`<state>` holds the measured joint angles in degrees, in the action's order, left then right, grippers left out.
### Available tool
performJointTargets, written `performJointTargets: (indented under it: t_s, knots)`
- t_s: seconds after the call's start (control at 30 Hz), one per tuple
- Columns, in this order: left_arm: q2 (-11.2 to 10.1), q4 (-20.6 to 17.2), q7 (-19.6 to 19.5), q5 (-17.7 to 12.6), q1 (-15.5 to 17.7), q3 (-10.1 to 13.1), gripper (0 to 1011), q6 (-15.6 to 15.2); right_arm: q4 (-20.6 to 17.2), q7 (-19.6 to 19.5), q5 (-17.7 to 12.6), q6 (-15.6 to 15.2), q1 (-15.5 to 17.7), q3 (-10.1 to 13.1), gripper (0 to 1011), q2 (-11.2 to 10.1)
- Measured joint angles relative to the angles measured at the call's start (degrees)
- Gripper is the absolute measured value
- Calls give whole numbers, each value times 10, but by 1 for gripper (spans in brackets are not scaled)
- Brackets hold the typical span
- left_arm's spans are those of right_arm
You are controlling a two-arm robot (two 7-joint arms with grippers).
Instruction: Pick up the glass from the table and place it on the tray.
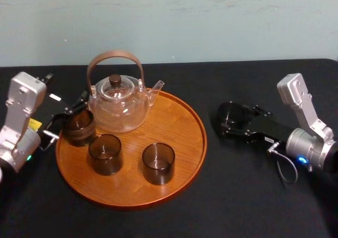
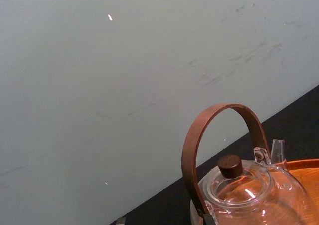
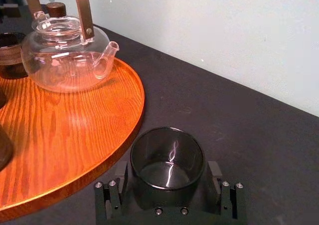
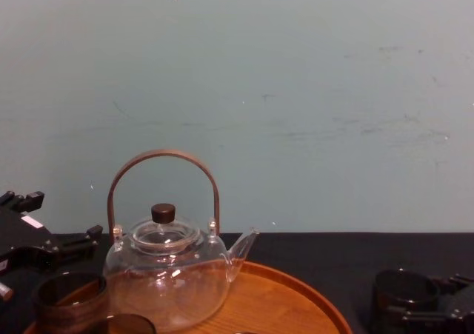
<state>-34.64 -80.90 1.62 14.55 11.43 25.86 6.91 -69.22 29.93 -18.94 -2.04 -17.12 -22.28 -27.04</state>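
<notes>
**Inspector:** Head view, largest first: black table (image 1: 158, 225); large round orange-brown wooden tray (image 1: 182, 124) with a low rim; clear glass teapot (image 1: 119, 108) with a curved wooden handle; three smoky tumblers (image 1: 158, 163) on the tray; one dark round smoky glass (image 3: 167, 157) off it, on the table.

**Supervisor:** Risks?

**Inspector:** The glass wall is smooth, so it could slip or tilt on lifting. A low carry would catch the tray's rim. A wide swing would strike the teapot's spout or the nearest tumbler.

**Supervisor:** Glass relative to tool?

**Inspector:** It sits just beside the tray's right rim, between the jaws of the right gripper (image 1: 235, 124). They are fully open and not closed on its walls. The left gripper (image 1: 68, 114) is idle at the tray's left edge.
</notes>
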Motion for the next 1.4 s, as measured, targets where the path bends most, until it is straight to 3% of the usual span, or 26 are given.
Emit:
performJointTargets:
  t_s: [0.53,1.4]
  knots:
    - [0,0,0,0,0,0,1001,0,46,20,12,15,-37,-13,1002,19]
    - [0,0,0,0,0,0,1001,0,44,17,12,14,-35,-11,1003,19]
